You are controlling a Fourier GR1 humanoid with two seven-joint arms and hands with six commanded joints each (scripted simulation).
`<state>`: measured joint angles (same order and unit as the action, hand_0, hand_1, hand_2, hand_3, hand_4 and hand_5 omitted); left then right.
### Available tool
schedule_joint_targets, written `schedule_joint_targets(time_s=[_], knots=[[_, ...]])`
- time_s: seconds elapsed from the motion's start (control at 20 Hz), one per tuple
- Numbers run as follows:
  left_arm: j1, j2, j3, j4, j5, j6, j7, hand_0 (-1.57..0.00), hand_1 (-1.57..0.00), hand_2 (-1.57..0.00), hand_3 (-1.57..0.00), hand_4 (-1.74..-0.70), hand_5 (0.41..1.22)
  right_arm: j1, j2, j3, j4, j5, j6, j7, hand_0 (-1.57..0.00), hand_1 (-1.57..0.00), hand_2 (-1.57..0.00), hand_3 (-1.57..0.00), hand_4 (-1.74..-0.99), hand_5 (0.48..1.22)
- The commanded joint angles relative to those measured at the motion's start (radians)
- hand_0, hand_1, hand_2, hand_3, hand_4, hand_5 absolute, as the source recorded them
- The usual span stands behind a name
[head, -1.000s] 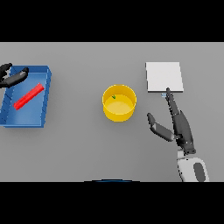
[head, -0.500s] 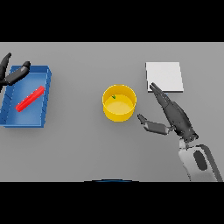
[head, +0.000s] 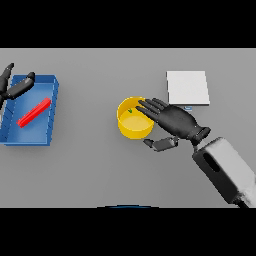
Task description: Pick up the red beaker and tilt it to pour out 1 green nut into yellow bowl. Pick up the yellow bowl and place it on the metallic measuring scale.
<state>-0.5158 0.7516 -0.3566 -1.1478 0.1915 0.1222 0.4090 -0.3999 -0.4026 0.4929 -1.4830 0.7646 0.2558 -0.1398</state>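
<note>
The yellow bowl [head: 131, 127] stands at the table's middle with a small green nut [head: 130, 111] inside near its far rim. My right hand [head: 175, 122] is open beside the bowl's right side, fingers stretched over its rim and thumb [head: 159, 144] below it. A red beaker [head: 34, 112] lies tilted inside the blue tray [head: 49, 117] at the left. My left hand [head: 15, 87] hovers open at the tray's far left corner. The metallic scale [head: 187, 87] is a flat square plate at the back right.
Bare grey table [head: 85, 165] surrounds the bowl, tray and scale. My right forearm [head: 224, 167] comes in from the lower right.
My right hand has swung left from near the scale to the bowl's right side, fingers now reaching over its rim. The left hand shifted slightly at the tray's corner.
</note>
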Motion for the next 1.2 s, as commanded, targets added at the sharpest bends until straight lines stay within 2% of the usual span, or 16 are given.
schedule_joint_targets(time_s=[0.0,0.05,0.2,0.25,0.3,0.4,0.55,0.75,0.9,1.05,1.1,1.15], knots=[[-0.003,0.000,-0.001,-0.001,-0.001,0.000,0.004,0.00,0.00,0.00,0.00,-0.80,0.691,-0.028,-0.001,0.016,0.029,0.017,0.008,-0.008,0.00,0.00,0.00,0.00,-1.161,0.643],[-0.003,0.003,0.002,-0.001,0.002,-0.006,-0.007,0.00,0.00,0.00,0.00,-0.81,0.692,-0.042,-0.014,0.029,0.043,0.023,0.022,-0.041,0.00,0.00,0.00,0.00,-1.156,0.642],[0.004,0.005,0.006,0.003,0.009,-0.012,-0.011,0.00,0.00,0.00,0.00,-0.81,0.695,-0.103,-0.005,0.071,0.116,0.046,0.055,-0.077,0.00,0.00,0.00,0.00,-1.156,0.642],[0.000,0.008,0.010,-0.003,0.011,-0.011,-0.006,0.00,0.00,0.00,0.00,-0.81,0.696,-0.132,0.002,0.083,0.164,0.060,0.057,-0.079,0.00,0.00,0.00,0.00,-1.157,0.644],[-0.005,0.011,0.013,0.005,0.014,-0.017,0.000,0.00,0.00,0.00,0.00,-0.81,0.695,-0.147,0.010,0.097,0.168,0.058,0.080,-0.086,0.00,0.00,0.00,0.00,-1.155,0.646],[-0.003,0.008,0.009,-0.002,0.009,-0.010,0.002,0.00,0.00,0.00,0.00,-0.81,0.696,-0.193,0.031,0.126,0.224,0.080,0.101,-0.081,0.00,0.00,0.00,0.00,-1.161,0.658],[0.002,0.015,0.011,0.010,0.006,-0.016,-0.012,0.00,0.00,0.00,0.00,-0.81,0.700,-0.236,0.043,0.160,0.260,0.094,0.158,-0.077,0.00,0.00,0.00,0.00,-1.164,0.670],[0.006,0.013,0.007,0.004,0.004,-0.017,-0.017,0.00,0.00,0.00,0.00,-0.80,0.703,-0.267,0.053,0.191,0.327,0.114,0.178,-0.092,0.00,0.00,0.00,0.00,-1.181,0.674],[0.009,0.018,0.003,0.005,0.000,-0.021,-0.012,0.00,0.00,0.00,0.00,-0.79,0.708,-0.291,0.075,0.200,0.369,0.121,0.190,-0.073,0.00,0.00,0.00,-0.01,-1.188,0.693],[-0.001,0.017,0.001,0.014,-0.005,-0.024,-0.012,0.00,0.00,0.00,0.00,-0.79,0.714,-0.301,0.096,0.199,0.396,0.121,0.193,-0.048,0.00,-0.01,-0.04,-0.08,-1.234,0.770],[0.005,0.023,0.003,0.004,-0.004,-0.022,-0.015,0.00,0.00,0.00,0.00,-0.79,0.712,-0.295,0.084,0.200,0.391,0.120,0.191,-0.067,-0.05,-0.06,-0.09,-0.13,-1.261,0.809],[0.006,0.018,0.000,0.004,-0.006,-0.019,-0.019,0.00,0.00,0.00,0.00,-0.79,0.711,-0.294,0.079,0.201,0.377,0.119,0.191,-0.082,-0.19,-0.18,-0.19,-0.21,-1.309,0.891]])
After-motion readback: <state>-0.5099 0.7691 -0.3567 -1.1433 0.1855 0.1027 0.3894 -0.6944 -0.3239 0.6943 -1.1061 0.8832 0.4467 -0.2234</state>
